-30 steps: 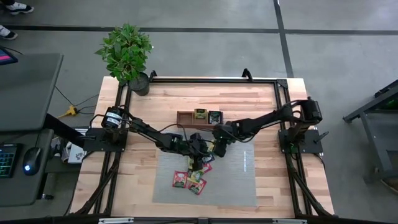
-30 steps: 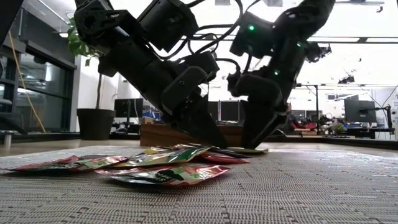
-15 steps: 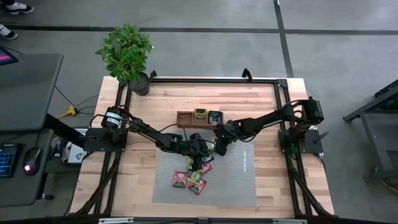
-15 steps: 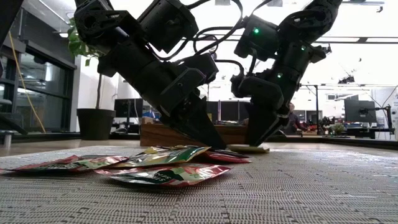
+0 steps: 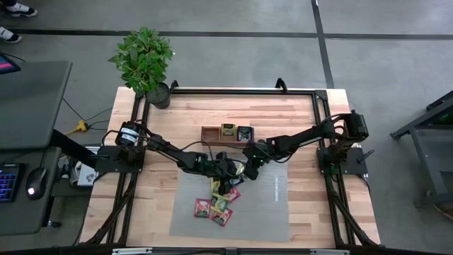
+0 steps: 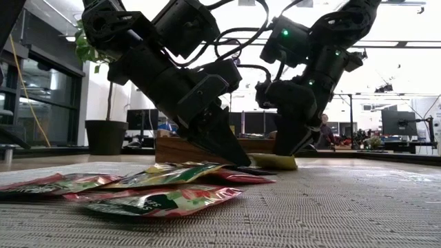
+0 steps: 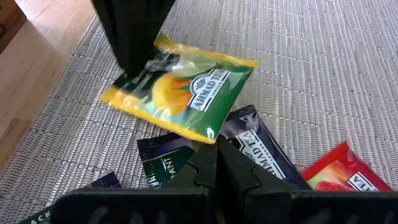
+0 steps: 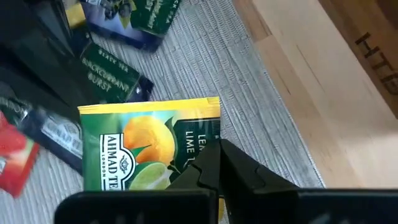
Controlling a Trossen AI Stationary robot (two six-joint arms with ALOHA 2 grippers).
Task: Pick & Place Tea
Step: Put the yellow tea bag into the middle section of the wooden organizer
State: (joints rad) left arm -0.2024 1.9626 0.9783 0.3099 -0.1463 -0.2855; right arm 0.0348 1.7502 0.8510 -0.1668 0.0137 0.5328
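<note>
Both arms meet over the upper edge of the grey woven mat point(image 5: 233, 205), at the centre of the high view.

Right gripper point(image 6: 286, 157): clenched on the corner of a yellow-and-green lemon-lime tea sachet point(image 8: 149, 149). In the low view the sachet lies right of centre, low over the mat, with its pinched end under the fingertips. The right wrist view shows the dark fingers point(image 8: 214, 168) pressed together over the sachet's edge.

Left gripper point(image 6: 227, 148): fingers pressed together on another corner of the same sachet, tip down among the sachets, just left of the right gripper in the low view. It crowds the same spot; the two tips stand close together.

Remaining tea: dark blackcurrant sachets point(image 7: 249, 140) lie partly under the lemon-lime one, and a red sachet point(image 7: 339, 174) sits at the lower right of the left wrist view. More red and green sachets point(image 5: 214, 207) are spread loosely, some overlapping, below centre in the high view.

Surroundings: a brown wooden tray point(image 5: 228, 134) stands above the mat on the wooden table point(image 5: 297, 113), with two sachets upright in its compartments. A potted plant point(image 5: 145, 64) occupies the table's upper left corner. A keyboard and mouse point(image 5: 32, 183) rest on a side desk at the left edge.
</note>
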